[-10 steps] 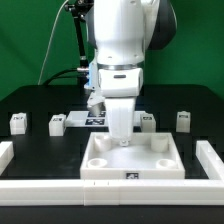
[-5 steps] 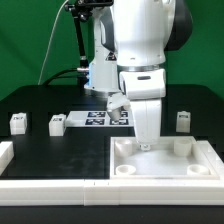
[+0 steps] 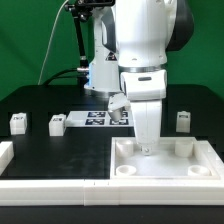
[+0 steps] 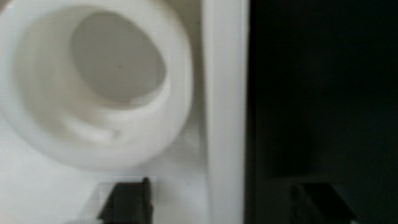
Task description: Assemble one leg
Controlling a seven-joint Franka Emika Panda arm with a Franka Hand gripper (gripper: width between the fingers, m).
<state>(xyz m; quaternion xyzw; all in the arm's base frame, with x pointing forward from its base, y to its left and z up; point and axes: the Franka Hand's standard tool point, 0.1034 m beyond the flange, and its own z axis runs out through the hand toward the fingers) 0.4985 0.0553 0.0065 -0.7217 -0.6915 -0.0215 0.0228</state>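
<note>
Three legs show in the exterior view: two at its left (image 3: pixel 18 122) (image 3: pixel 57 123) and one at its right (image 3: pixel 183 120), each a small white block with a tag, standing on the black table. A fourth is not visible. My gripper (image 3: pixel 147 150) is down at the far wall of the large white tray piece (image 3: pixel 165 168). In the wrist view my gripper (image 4: pixel 224 205) straddles that wall (image 4: pixel 222 100) beside a round corner socket (image 4: pixel 107 70). Both dark fingertips (image 4: pixel 128 200) stand a little off the wall. The gripper holds no leg.
The marker board (image 3: pixel 92 118) lies behind the arm at the middle of the table. A white rail (image 3: pixel 60 187) runs along the front edge, with a short white piece (image 3: pixel 5 152) at the exterior view's left. A green backdrop stands behind.
Since one second ago my gripper and the tray piece have shifted together toward the exterior view's right. Over the last half second only my gripper has moved, slightly down.
</note>
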